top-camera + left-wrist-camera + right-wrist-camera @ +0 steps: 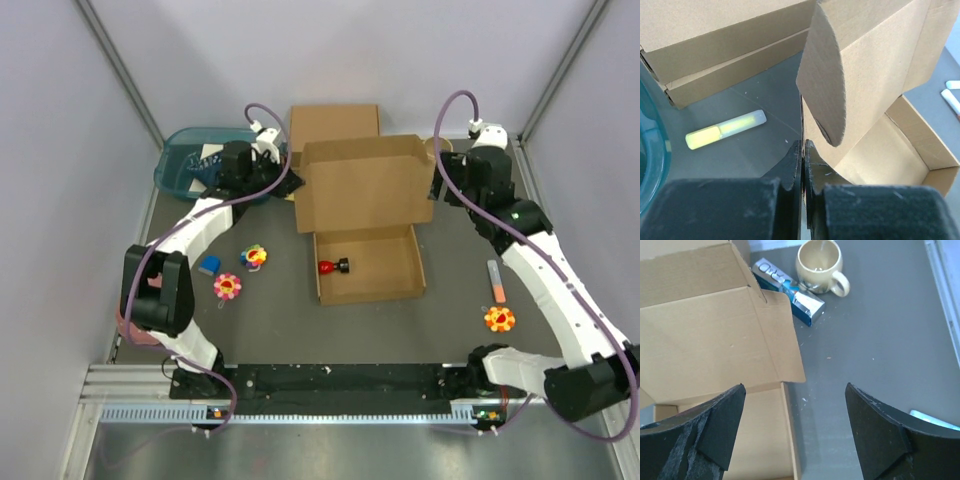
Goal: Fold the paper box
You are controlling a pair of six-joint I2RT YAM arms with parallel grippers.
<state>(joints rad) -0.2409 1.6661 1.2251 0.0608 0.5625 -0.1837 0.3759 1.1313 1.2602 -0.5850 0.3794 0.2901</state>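
The paper box (365, 185) is brown cardboard. Its shallow tray (405, 268) lies flat mid-table and its lid stands raised behind it. My left gripper (291, 186) is at the lid's left edge. In the left wrist view the left gripper (802, 145) is shut on a thin cardboard edge (801, 115) of the paper box, under a rounded side flap (825, 85). My right gripper (437, 185) is at the lid's right edge. In the right wrist view the right gripper (794, 387) stands open above the tray's right wall (790, 435), below the lid's side flap (777, 335), holding nothing.
A small red object (330, 267) lies in the tray. A thicker cardboard box (333, 125) sits behind. A teal basket (195, 160) is back left. Flower toys (254, 256) (499, 319), a mug (820, 260), a toothpaste box (790, 290) and a yellow tube (725, 129) lie around.
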